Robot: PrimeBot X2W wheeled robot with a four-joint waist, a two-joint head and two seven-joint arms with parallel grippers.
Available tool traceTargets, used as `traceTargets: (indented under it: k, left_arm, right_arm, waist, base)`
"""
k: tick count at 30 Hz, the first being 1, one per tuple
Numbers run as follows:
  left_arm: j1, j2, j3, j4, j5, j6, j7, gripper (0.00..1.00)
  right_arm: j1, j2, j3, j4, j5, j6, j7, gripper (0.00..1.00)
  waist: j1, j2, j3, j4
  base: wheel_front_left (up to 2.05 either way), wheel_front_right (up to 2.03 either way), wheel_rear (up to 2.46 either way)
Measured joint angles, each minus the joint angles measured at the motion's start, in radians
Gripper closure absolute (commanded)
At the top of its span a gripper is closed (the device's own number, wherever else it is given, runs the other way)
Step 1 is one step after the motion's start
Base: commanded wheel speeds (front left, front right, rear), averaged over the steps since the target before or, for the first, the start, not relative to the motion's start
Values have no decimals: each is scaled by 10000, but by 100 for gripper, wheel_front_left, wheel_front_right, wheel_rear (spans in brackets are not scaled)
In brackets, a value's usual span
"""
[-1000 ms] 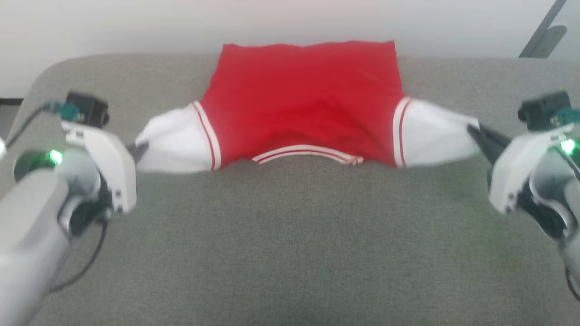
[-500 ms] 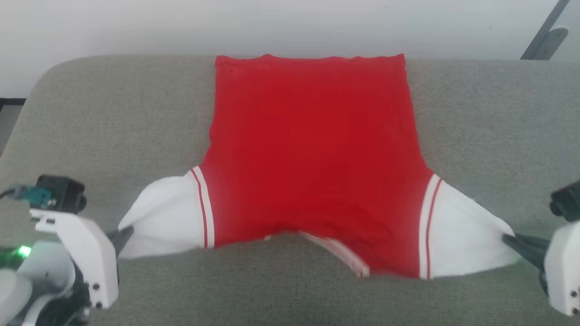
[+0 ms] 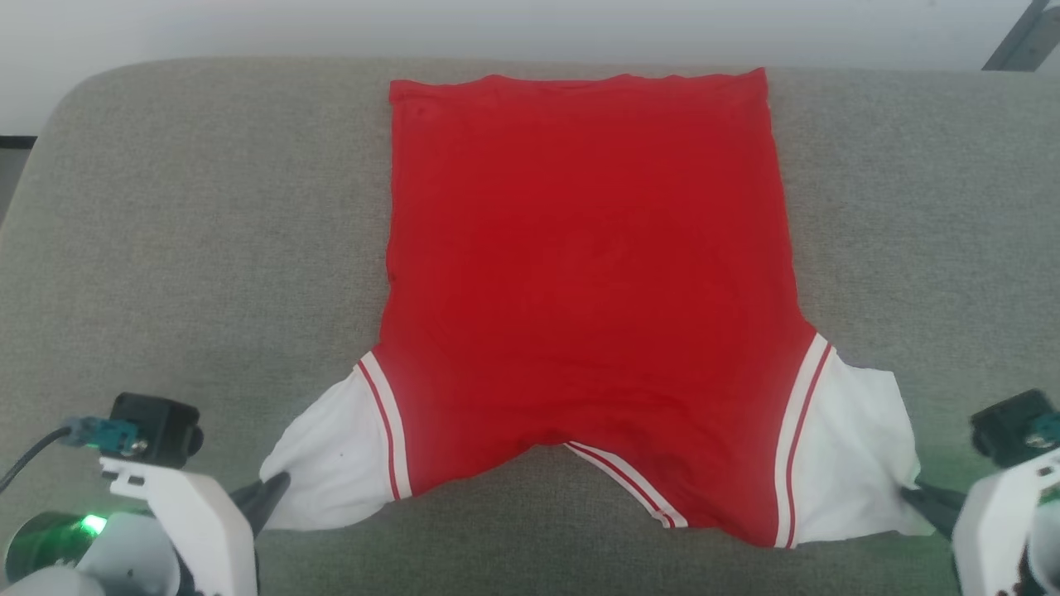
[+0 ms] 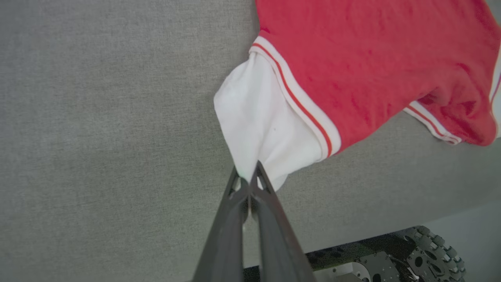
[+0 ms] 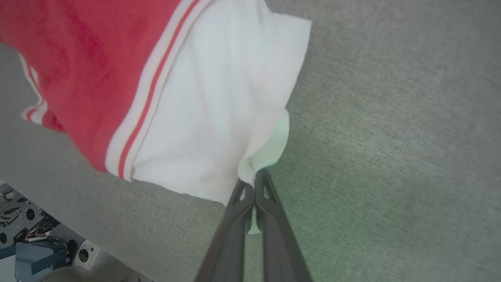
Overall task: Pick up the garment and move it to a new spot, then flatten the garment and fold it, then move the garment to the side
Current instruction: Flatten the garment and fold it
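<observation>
From the left, then: the garment (image 3: pixel 588 273) is thin, soft jersey, light by the look of it. It will sag and bunch wherever nothing supports it, so a single pinch would let it crumple. The sensible holds are the outer sleeve corners, and that is what we have.

The left gripper (image 3: pixel 272 495) has its two dark fingers pressed together on the very tip of the left-hand sleeve (image 3: pixel 335 459). The left wrist view shows the white cloth gathered to a point between them.

Moving across, the red body lies spread on the grey cushion (image 3: pixel 166 248), with the hem (image 3: pixel 580 81) near the far edge and the middle smooth. Nearer the robot the neck trim (image 3: pixel 625 487) sits skewed toward the right and the cloth around it dips and ripples, so that near edge does not look flat yet.

On to the right: the right-hand sleeve (image 3: pixel 861 439) is fuller, with a loose fold. The right gripper (image 3: pixel 911 497) is clamped on its lower outer corner, and in the right wrist view a tab of white pokes out between the fingers.

So the shirt spans the two pinches, a fingertip pair at each sleeve end, low over the cushion. My read is that any pull should be gentle and even, since fabric this fine may slip out of so small a pinch
</observation>
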Motion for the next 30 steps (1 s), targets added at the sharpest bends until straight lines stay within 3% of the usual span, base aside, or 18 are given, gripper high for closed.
traceTargets:
  k: [1,4,12,17,21,27,30]
  left_arm:
    - [-69,-138,-33,174,107,-125,-71,100]
    - [-359,-460,-242,683,311,-479,-77,100]
    - [-917,-1080,-533,1333,754,-1068,-207,100]
    - [-1456,-1559,-673,1540,978,-1361,-251,100]
    - [-1995,-1977,-857,1751,1225,-1655,-228,100]
    - [-3008,-2819,-1174,2176,1672,-2230,-140,100]
    - [-3485,-3219,-1317,2433,1824,-2522,-146,100]
  right_arm:
    - [-126,100,132,167,-253,-2,-48,100]
    - [-372,339,435,558,-608,-2,-121,0]
    - [-1273,330,-247,-604,-477,-2,88,0]
    - [-2855,414,-805,-802,-1051,-2,-113,0]
    - [-4889,1001,-832,443,-1860,-2,-961,0]
    - [-8070,1741,-635,3760,-2957,-2,-2265,0]
    - [-9369,1942,-464,5428,-3281,-2,-2403,0]
  waist:
    - [-1,0,27,7]
    - [0,0,57,29]
    - [0,0,253,89]
    - [0,0,603,215]
    - [0,0,1014,404]
    - [0,0,1761,924]
    - [0,0,2127,1278]
  base:
    - [0,0,0]
    - [0,0,0]
    - [0,0,0]
    - [0,0,0]
    - [0,0,0]
    - [0,0,0]
    - [0,0,0]
